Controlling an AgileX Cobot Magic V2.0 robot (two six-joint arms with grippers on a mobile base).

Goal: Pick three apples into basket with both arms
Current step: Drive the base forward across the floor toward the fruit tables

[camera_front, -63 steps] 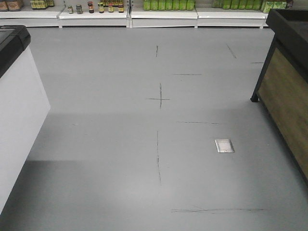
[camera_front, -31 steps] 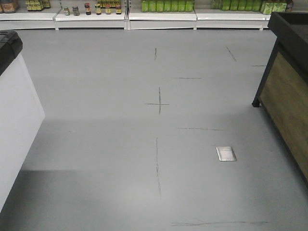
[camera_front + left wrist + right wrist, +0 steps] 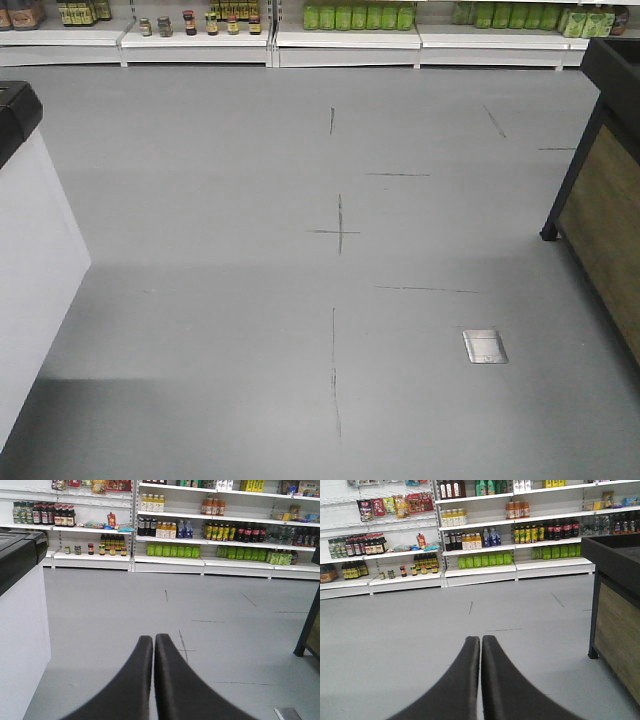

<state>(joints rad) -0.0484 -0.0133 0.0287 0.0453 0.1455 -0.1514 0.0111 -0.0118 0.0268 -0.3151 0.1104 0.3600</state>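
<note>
The left gripper (image 3: 153, 638) has its two black fingers pressed together, holding nothing, and the right gripper (image 3: 480, 639) is the same, both pointing over grey floor (image 3: 200, 200) toward shop shelves (image 3: 200, 560) of bottles. A white cabinet (image 3: 30, 250) stands at the left, a wood-sided stand (image 3: 605, 200) at the right (a metal plate (image 3: 485, 346) lies near it). No view shows the apples or the basket
</note>
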